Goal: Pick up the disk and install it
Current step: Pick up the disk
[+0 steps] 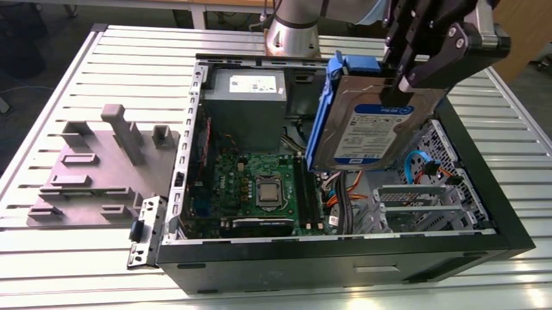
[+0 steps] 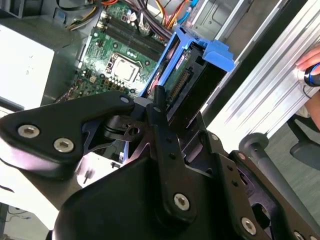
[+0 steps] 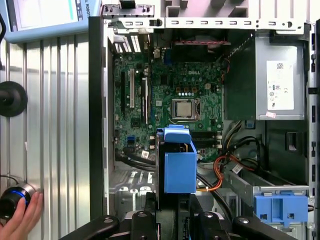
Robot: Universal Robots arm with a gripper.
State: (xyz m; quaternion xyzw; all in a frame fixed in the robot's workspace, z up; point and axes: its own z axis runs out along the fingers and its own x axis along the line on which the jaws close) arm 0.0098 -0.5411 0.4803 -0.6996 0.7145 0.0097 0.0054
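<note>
While the open computer case [image 1: 345, 258] lies on its side on the slatted table [image 1: 129, 58], my fingers [image 1: 399, 97] are clamped on the disk [image 1: 366, 132] at its upper end. One dark finger runs down across the white-and-blue label.

The disk hangs above the case, nearly on edge and tilted a little, touching nothing beneath it. Its blue carrier rail [image 1: 321, 116] runs down the side toward the exterior view's left.

Below it, on the exterior view's right of the case, sit the metal drive cage [image 1: 414, 203] and a tangle of coloured cables [image 1: 340, 194]. The green motherboard [image 1: 258, 187] covers the middle of the case floor. At the far end is the grey power-supply box [image 1: 245, 103].

In the first wrist view I look down along the disk's blue carrier [image 3: 177, 165] to the motherboard beyond, with the cage's blue latch [image 3: 280, 207] off to one side. In the second wrist view the disk's connector edge [image 2: 182, 80] faces up toward the camera.

On the table at the exterior view's left stands a grey moulded fixture block [image 1: 95, 174]. A person's hand [image 3: 22, 217] rests by a blue-ringed knob [image 3: 10, 200] beside the case.
</note>
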